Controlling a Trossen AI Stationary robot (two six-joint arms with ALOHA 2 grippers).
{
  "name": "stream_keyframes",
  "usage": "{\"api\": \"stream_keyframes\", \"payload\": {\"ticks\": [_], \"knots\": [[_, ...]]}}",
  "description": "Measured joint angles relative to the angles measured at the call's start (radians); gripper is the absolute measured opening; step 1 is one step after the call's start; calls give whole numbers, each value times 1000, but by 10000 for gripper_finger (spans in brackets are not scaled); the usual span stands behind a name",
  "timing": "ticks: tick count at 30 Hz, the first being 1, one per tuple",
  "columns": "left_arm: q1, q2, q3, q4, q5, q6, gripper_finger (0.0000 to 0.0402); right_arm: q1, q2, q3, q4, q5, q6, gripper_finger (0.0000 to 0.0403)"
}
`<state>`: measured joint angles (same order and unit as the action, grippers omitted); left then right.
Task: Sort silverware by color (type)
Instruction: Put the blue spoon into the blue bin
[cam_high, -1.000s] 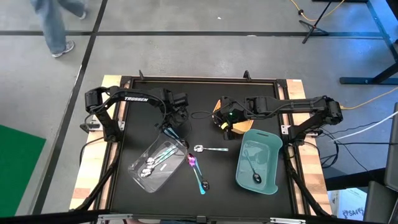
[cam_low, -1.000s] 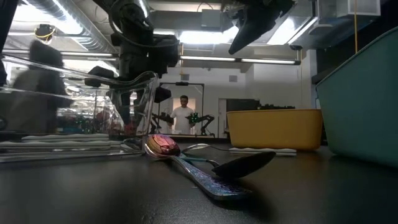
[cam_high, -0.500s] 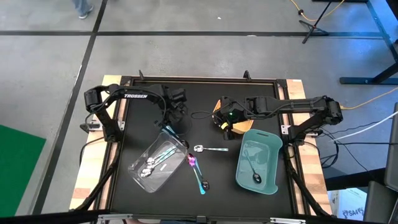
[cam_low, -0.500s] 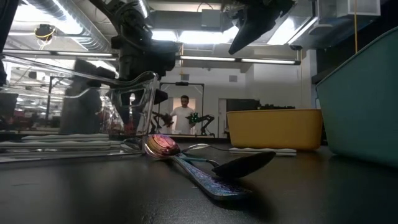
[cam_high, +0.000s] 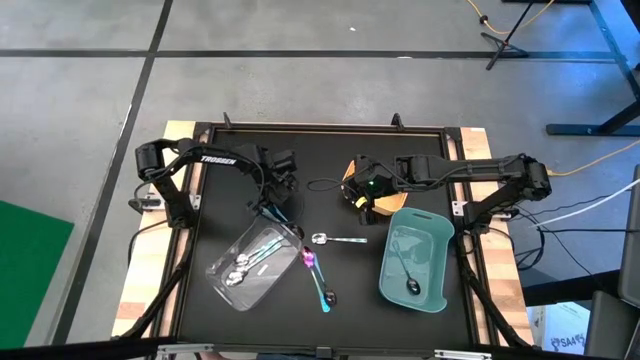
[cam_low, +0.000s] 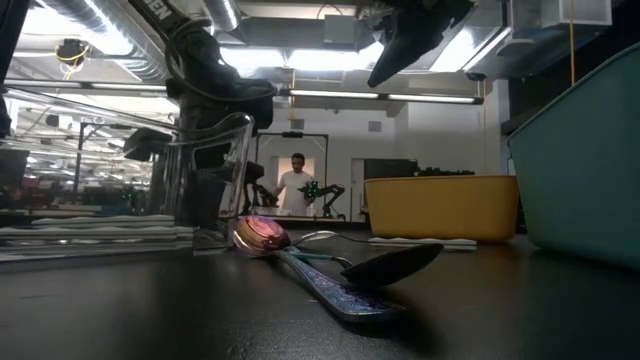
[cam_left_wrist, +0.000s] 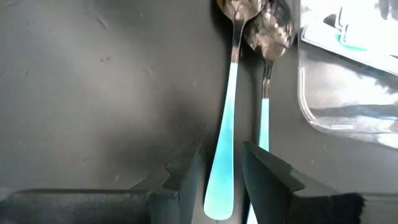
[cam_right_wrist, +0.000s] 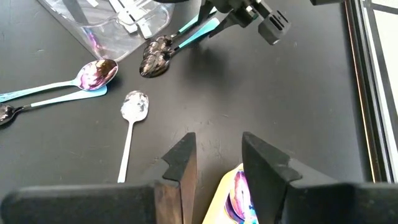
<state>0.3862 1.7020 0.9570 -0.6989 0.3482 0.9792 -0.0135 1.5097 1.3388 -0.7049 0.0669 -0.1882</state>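
Observation:
Two dark-headed spoons with teal handles lie side by side on the black table, next to the clear tray's far corner. My left gripper is low over them and open, one finger on each side of one teal handle; I cannot tell whether it touches. My right gripper hangs open above the yellow tray, which holds an iridescent spoon. A silver spoon, a pink-purple spoon and a blue-handled dark spoon lie mid-table.
The clear tray holds silver and teal-handled pieces. The teal tray at the right holds one dark spoon. A raised frame borders the table. A person stands far back in the room.
My left gripper has come down toward the table at the clear tray's far corner. A person walking on the floor beyond the table's far edge has left the high view. The spoons have not moved.

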Motion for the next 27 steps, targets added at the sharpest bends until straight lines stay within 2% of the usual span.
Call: {"api": "stream_keyframes", "payload": {"ticks": [9,16,23,27], "knots": [[-5,0,0,8,10,-1,116,0,0,0,0,0,0,115],[-50,1,0,9,46,-1,116,0,0,0,0,0,0,115],[-67,1,0,9,-28,-1,116,0,0,0,0,0,0,115],[-42,1,0,9,-18,-1,116,0,0,0,0,0,0,115]]}}
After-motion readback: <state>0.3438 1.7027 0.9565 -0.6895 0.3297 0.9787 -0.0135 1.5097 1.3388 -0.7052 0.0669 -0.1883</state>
